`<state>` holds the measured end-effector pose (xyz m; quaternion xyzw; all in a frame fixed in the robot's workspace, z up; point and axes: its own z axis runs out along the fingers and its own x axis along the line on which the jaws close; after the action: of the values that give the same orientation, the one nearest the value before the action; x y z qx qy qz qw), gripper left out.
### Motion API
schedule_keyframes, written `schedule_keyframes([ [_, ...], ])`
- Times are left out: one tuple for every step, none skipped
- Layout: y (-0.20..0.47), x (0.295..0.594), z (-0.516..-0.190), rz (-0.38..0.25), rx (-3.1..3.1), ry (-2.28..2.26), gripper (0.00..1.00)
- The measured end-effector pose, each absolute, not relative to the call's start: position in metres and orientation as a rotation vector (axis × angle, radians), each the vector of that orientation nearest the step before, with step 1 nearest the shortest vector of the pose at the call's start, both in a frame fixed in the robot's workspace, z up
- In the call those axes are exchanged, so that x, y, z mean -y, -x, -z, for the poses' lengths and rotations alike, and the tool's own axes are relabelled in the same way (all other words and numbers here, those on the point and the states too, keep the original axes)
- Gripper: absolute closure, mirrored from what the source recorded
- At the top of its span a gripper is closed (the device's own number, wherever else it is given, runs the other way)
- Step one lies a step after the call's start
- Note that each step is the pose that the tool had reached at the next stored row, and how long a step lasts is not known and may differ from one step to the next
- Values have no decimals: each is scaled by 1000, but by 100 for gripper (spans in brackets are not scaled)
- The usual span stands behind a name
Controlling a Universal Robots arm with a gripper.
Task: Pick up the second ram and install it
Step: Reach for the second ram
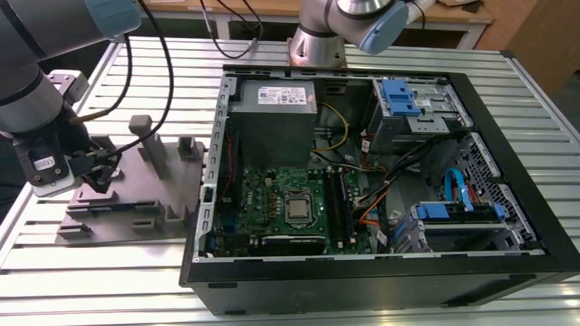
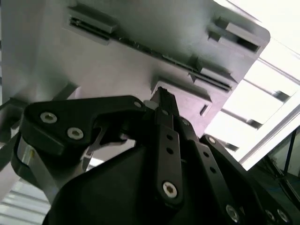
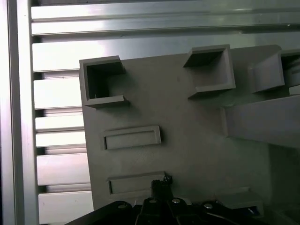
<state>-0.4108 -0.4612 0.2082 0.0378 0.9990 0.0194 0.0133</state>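
Observation:
My gripper (image 1: pixel 100 178) hangs low over the grey fixture plate (image 1: pixel 136 217) at the exterior view's left, outside the computer case. Its fingertips (image 2: pixel 161 93) are pressed together, and I see nothing between them. In the second wrist view a long, thin dark strip (image 2: pixel 140 46) lies edge-on between two brackets of the plate, a little beyond the fingertips; it looks like the second ram. In the first wrist view the gripper (image 3: pixel 161 180) sits beside a low rectangular pad (image 3: pixel 136 183) of the plate. The motherboard's slots (image 1: pixel 340 204) lie inside the case, right of the silver processor (image 1: pixel 298 208).
The open case (image 1: pixel 363 170) takes up the middle and the exterior view's right, with its metal wall (image 1: pixel 217 156) next to the fixture plate. Upright posts (image 1: pixel 149 146) stand on the plate. A second arm's base (image 1: pixel 319 41) is behind the case. Cables (image 1: pixel 168 88) hang by my arm.

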Motion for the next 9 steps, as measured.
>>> schedule_keyframes([
  [408,461,-209,-60,-3113,-118,89],
  [404,461,-209,-60,-3115,-118,89],
  [400,461,-208,-60,-3118,-118,89],
  [396,461,-209,-60,-3121,-118,89],
  [393,461,-209,-60,-3123,-118,89],
  [393,462,-208,-60,-3123,-118,89],
  [393,462,-208,-60,-3124,-118,89],
  [393,464,-208,-59,-3123,-118,89],
  [393,467,-209,-59,-3124,-118,89],
])
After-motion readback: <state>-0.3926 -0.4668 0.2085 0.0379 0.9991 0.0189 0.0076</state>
